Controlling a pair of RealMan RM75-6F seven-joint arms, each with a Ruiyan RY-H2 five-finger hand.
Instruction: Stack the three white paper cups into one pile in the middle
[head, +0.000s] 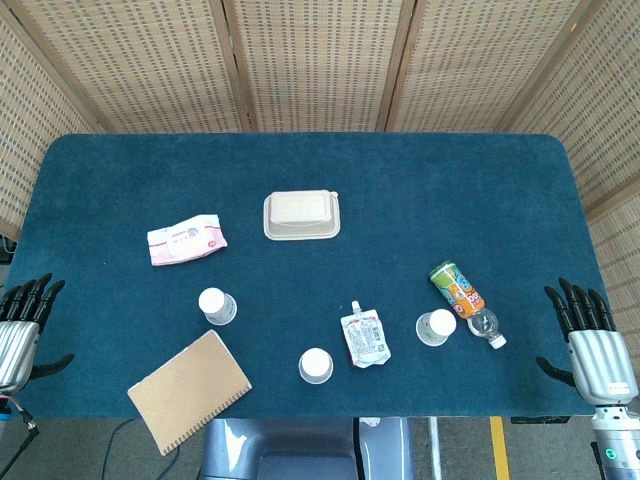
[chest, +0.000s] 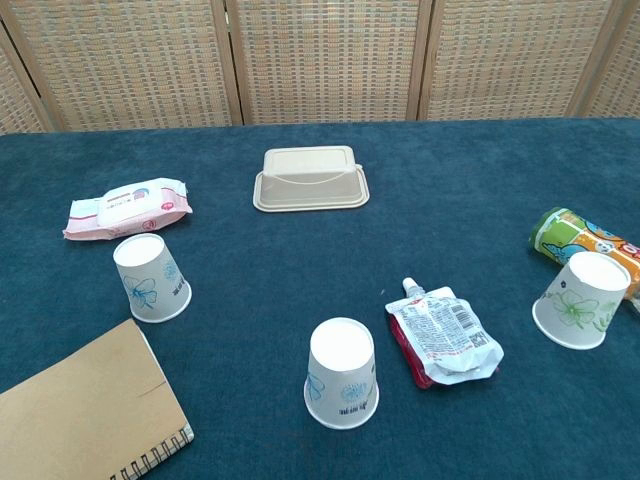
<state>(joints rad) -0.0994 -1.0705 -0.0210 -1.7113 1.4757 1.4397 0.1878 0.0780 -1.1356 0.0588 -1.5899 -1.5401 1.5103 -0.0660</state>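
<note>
Head view shows left hand (head: 18, 330) and right hand (head: 590, 345) empty, fingers spread, at the table's (head: 450, 190) side edges; left cup (head: 215, 305), middle cup (head: 315, 365) and right cup (head: 435, 326) stand inverted and apart, so best grip an outer cup by its wall and lower it squarely over the middle one.

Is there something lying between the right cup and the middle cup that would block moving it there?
Yes. The drink pouch lies flat on the table between the right cup and the middle cup, apart from both. The cup would probably need lifting over it, not sliding.
</note>
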